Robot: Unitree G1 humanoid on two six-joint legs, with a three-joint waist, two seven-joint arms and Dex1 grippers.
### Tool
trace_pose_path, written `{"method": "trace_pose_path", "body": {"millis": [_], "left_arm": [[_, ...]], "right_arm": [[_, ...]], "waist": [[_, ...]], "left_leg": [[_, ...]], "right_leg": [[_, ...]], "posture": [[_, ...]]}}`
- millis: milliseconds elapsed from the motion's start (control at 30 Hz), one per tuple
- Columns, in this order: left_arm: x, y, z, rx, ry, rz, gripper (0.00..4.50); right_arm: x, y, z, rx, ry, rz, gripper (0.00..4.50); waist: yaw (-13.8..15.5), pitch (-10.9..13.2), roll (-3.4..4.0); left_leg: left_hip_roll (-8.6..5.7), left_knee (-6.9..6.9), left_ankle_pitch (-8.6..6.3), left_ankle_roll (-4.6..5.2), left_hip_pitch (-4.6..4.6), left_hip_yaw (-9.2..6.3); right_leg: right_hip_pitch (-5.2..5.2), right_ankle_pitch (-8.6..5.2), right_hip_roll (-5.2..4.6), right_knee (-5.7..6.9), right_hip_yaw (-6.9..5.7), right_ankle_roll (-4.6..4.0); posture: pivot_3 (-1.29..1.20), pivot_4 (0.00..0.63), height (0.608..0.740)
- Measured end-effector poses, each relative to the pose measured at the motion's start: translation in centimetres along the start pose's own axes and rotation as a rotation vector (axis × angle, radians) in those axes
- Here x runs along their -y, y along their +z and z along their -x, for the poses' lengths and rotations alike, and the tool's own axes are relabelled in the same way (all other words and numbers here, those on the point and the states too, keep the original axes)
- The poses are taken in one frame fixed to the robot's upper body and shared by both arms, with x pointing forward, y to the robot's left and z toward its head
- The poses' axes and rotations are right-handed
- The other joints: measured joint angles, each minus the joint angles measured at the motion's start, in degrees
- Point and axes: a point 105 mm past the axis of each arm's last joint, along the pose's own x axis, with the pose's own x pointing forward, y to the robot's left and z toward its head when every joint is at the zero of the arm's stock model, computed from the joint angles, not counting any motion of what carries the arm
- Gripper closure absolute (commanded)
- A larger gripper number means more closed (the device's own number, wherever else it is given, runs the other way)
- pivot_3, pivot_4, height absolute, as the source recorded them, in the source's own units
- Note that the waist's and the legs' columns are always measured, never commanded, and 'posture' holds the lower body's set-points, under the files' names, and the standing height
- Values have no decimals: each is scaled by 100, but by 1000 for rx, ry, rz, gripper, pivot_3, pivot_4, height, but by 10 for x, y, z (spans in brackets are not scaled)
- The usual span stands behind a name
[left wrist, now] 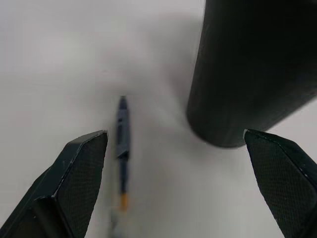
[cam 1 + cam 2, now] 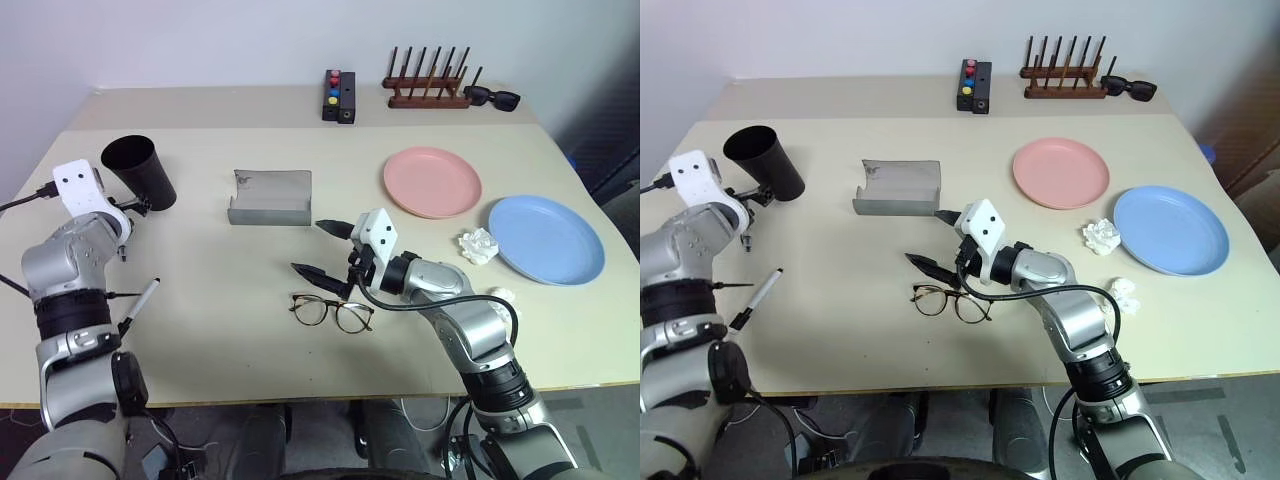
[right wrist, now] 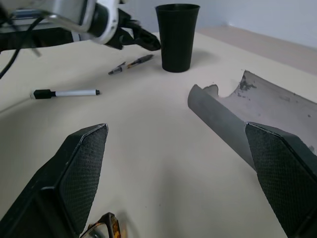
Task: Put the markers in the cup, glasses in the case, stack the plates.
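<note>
— Two plates: where are they?
— Apart on the table (image 2: pixel 250 330), the pink plate (image 2: pixel 432 181) behind and left of the blue plate (image 2: pixel 545 238).

— And the claws?
— Both spread wide, holding nothing. The right gripper (image 2: pixel 325 250) hovers just above the glasses (image 2: pixel 332 312), near the open grey case (image 2: pixel 270 196). The left gripper (image 3: pixel 141 37) sits beside the black cup (image 2: pixel 140 170), over the dark marker (image 1: pixel 122 144).

— The other marker?
— The white marker (image 2: pixel 757 298) lies near the table's front left edge.
</note>
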Motion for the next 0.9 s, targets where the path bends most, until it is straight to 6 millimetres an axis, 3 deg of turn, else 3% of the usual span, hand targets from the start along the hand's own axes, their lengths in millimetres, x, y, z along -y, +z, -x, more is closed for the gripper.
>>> {"method": "trace_pose_path", "body": {"millis": [267, 733, 833, 900], "left_arm": [[-4, -15, -13, -146, 117, 48, 34], [-19, -21, -11, -214, 204, 140, 34], [-20, -21, -11, -222, 208, 141, 768], [-21, -21, -11, -224, 212, 146, 1724]], "right_arm": [[1, -4, 3, -4, -22, -18, 0], [1, -3, 4, 4, -21, -12, 0], [1, -2, 3, 9, -21, -9, 0], [1, -2, 3, 11, -21, -7, 0]], "waist": [[-26, 0, -1], [-11, 0, -1], [-11, 0, -1], [-9, 0, -1]], "left_leg": [[0, -4, 1, -1, -1, 1], [0, -4, 4, -7, -2, 1], [0, -4, 5, -8, -2, 1], [0, -4, 5, -9, -2, 1]], "right_leg": [[-6, 0, -1, 4, 1, 1], [-6, 1, -1, 6, 1, 2], [-7, 1, -1, 7, 0, 2], [-6, 1, -1, 8, 1, 2]], "posture": [[0, 150, 740], [0, 150, 740], [0, 150, 740], [0, 150, 740]]}}
